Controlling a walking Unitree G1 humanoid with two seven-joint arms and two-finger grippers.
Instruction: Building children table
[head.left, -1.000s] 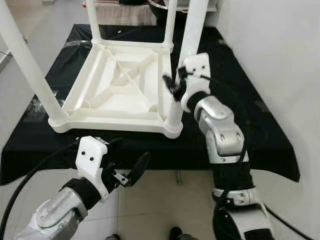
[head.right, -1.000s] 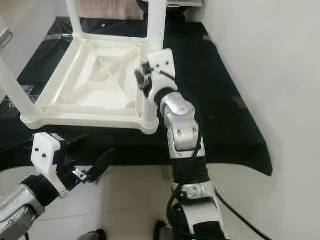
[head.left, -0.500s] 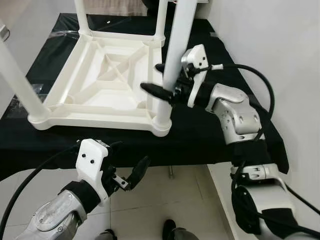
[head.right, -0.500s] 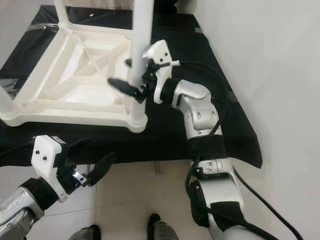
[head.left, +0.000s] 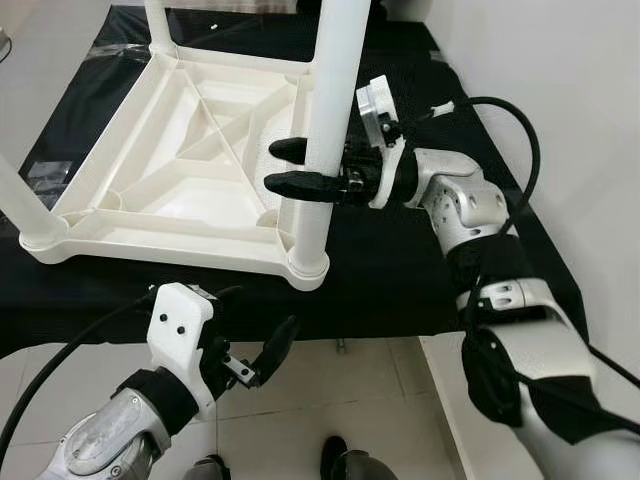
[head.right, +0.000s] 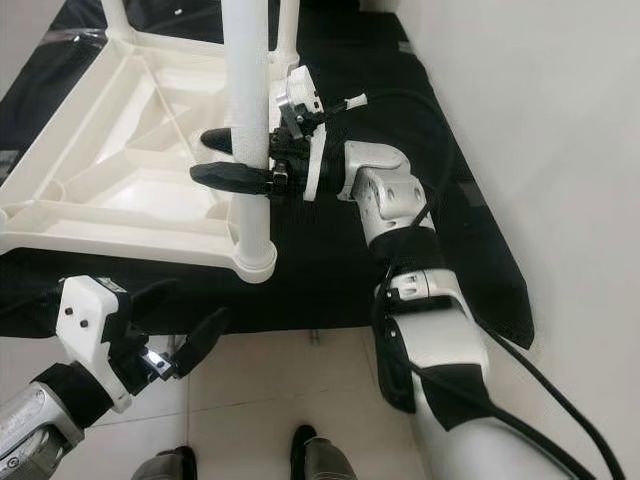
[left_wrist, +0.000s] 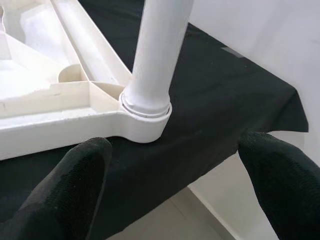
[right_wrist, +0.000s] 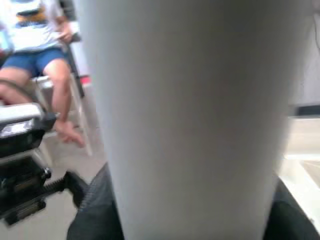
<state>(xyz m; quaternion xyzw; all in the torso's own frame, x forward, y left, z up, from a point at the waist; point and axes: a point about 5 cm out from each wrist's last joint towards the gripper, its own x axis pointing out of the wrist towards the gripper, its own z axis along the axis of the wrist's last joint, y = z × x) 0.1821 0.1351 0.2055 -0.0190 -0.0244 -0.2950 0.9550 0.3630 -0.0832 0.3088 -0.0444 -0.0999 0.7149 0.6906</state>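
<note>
The small white plastic children's table (head.left: 190, 170) is lying upside down on a black cloth-covered platform (head.left: 400, 270), its ribbed underside facing up and its round white legs standing in the corner sockets. The right gripper (head.left: 290, 168) is reaching in from the side and straddling the near-right white tubular leg (head.left: 325, 130) partway up — one long black finger showing on each side of the tube. A second ago this gripper was pressed close to the leg with its wrist pointing up; it has since swung round to horizontal, so its fingers are now bracketing the leg. The fingers are sitting snug around the tube, and in the right wrist view the leg is crowding the lens, which reads as a grip closed on the leg. That is probably meant for pressing or twisting the leg home in its corner socket (left_wrist: 145, 117). The left gripper (head.left: 250, 350) is hovering just in front of the platform edge, fingers spread wide and holding nothing, pointed at that same corner
</note>
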